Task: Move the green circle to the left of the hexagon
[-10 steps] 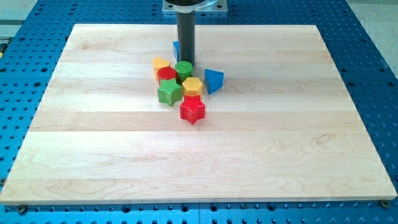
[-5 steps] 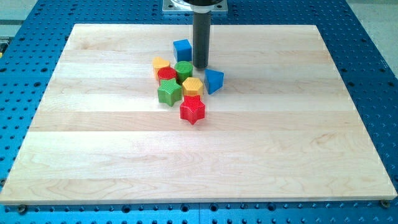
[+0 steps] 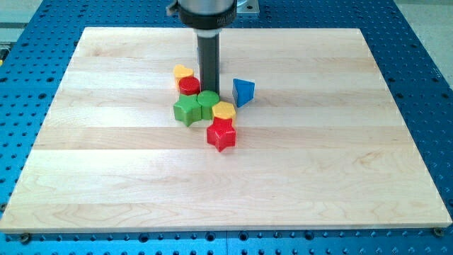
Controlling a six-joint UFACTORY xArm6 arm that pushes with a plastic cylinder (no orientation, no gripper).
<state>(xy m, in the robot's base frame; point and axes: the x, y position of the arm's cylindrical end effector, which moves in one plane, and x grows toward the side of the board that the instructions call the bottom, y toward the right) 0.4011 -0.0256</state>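
The green circle [image 3: 208, 101] sits in the block cluster near the board's middle top, touching the green star [image 3: 187, 110] on its left and the yellow hexagon [image 3: 224, 110] at its lower right. My tip [image 3: 209, 92] stands right behind the green circle, at its upper edge, touching or nearly touching it. The dark rod rises from there to the view's top. The red star [image 3: 221, 134] lies just below the hexagon.
A red circle [image 3: 188, 86] and a yellow heart-like block [image 3: 182, 72] lie left of the rod. A blue triangle [image 3: 243, 92] lies to its right. A blue block is mostly hidden behind the rod. The wooden board [image 3: 106, 177] lies on a blue perforated table.
My tip moved left and down from beside the blue triangle to behind the green circle. The green circle, green star, hexagon and red star shifted down the view.
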